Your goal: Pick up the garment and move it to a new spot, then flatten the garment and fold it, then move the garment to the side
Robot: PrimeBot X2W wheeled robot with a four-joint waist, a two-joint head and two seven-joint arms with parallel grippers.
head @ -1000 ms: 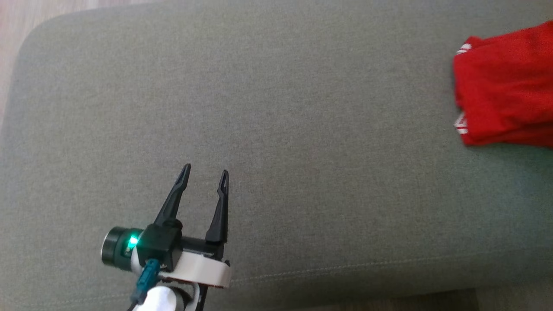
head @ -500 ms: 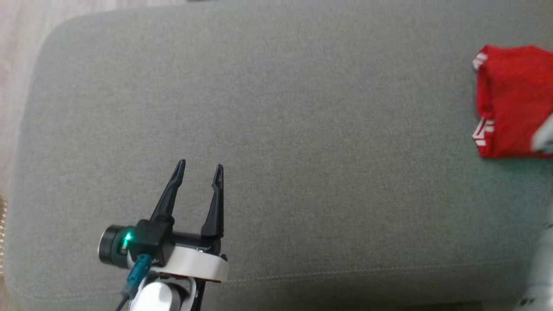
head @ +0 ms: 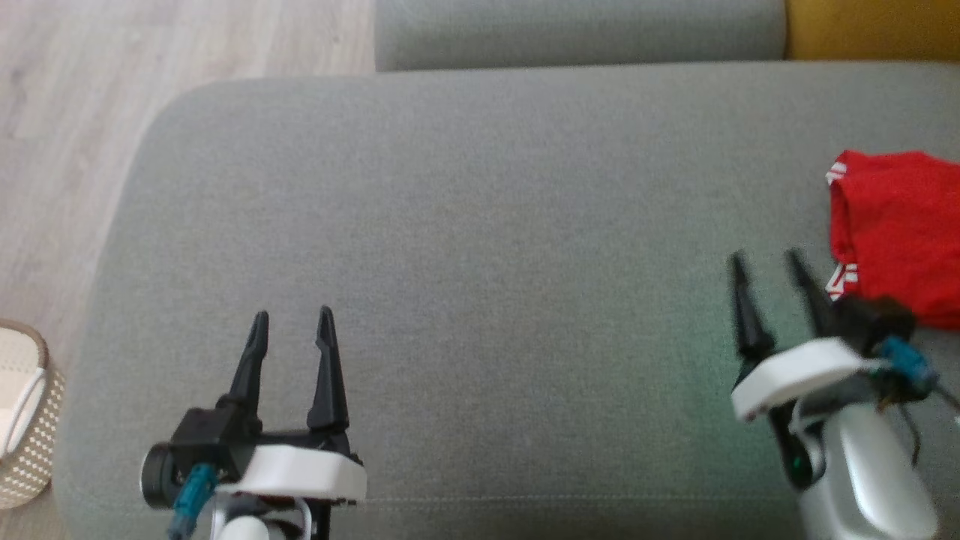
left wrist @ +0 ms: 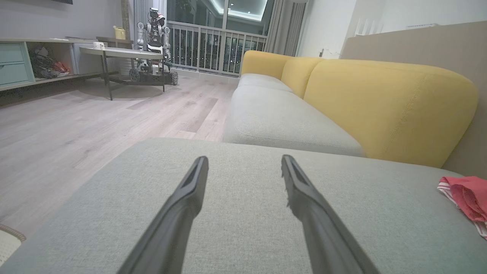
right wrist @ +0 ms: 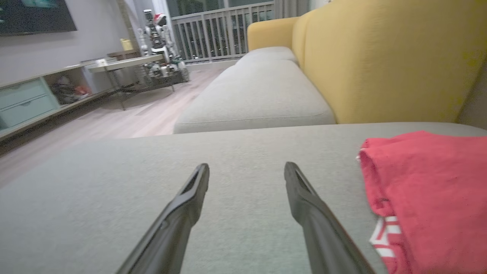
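I am over a big grey couch seat (head: 480,187). It runs off the right side and the bottom of my head view, so I can't see all of it. In my wrist views the yellow couch back (left wrist: 384,102) stands behind it. The wood floor (head: 187,45) is past the seat's left end.

The red garment (head: 896,232) lies folded on the seat, far over on my right. The picture edge cuts it off, so I can't see its whole shape. White stripes peek out at its corners.

My right tool (head: 765,257) is just beside the garment. It looks blurry from my head. My right wrist view shows its two fingers wide apart, holding nothing and not touching the cloth. My left tool (head: 292,313) is well apart from the garment, over bare seat. Its fingers are apart and empty too.

A pale basket (head: 30,420) sits on the floor at the left, half cut off. I can't tell what is in it.
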